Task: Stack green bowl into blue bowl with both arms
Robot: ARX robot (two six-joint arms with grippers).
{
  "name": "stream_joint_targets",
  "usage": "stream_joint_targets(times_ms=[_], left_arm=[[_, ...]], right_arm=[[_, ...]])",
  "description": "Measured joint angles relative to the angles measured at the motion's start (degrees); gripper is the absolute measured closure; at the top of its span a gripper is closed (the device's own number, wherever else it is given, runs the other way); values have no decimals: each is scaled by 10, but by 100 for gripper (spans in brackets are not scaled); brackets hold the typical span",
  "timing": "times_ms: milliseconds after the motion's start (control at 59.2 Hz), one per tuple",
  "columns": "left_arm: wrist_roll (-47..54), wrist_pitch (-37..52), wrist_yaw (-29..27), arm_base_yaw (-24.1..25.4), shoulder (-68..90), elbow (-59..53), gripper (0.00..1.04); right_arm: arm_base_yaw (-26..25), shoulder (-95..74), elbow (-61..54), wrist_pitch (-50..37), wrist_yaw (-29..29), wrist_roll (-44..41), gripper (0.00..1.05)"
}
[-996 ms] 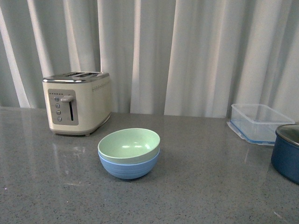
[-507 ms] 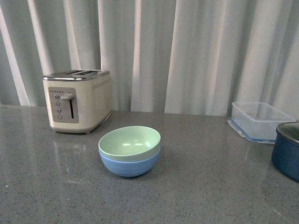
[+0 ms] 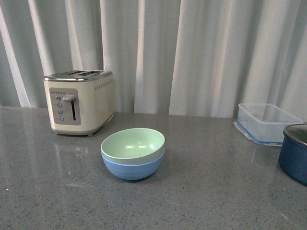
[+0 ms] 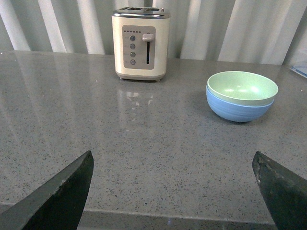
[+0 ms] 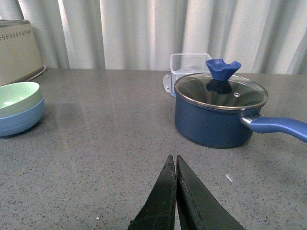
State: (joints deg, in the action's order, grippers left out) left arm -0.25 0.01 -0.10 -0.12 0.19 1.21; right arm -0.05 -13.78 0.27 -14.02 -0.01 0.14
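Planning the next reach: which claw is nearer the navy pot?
Right. The right claw is shut, just in front of the navy pot; the left claw faces the toaster, pot out of its view.

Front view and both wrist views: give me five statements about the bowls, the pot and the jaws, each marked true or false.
1. The pale green plastic bowl sits nested in the light blue plastic bowl. True.
2. The cream toaster lies on its side. False: it stands upright.
3. The dark navy pot carries a glass lid. True.
4. The right gripper has its jaws wide apart. False: they are shut together.
5. The left gripper grips the bowls. False: its jaws are open, holding nothing.
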Motion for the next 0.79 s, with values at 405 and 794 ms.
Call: stream_joint_targets(times_ms=[405, 794], left_arm=[[0, 0, 0, 0, 0, 0, 7], [0, 0, 0, 0, 0, 0, 7]], right_arm=[[0, 127, 0, 136, 0, 0, 104], [0, 135, 0, 139, 0, -1, 58]])
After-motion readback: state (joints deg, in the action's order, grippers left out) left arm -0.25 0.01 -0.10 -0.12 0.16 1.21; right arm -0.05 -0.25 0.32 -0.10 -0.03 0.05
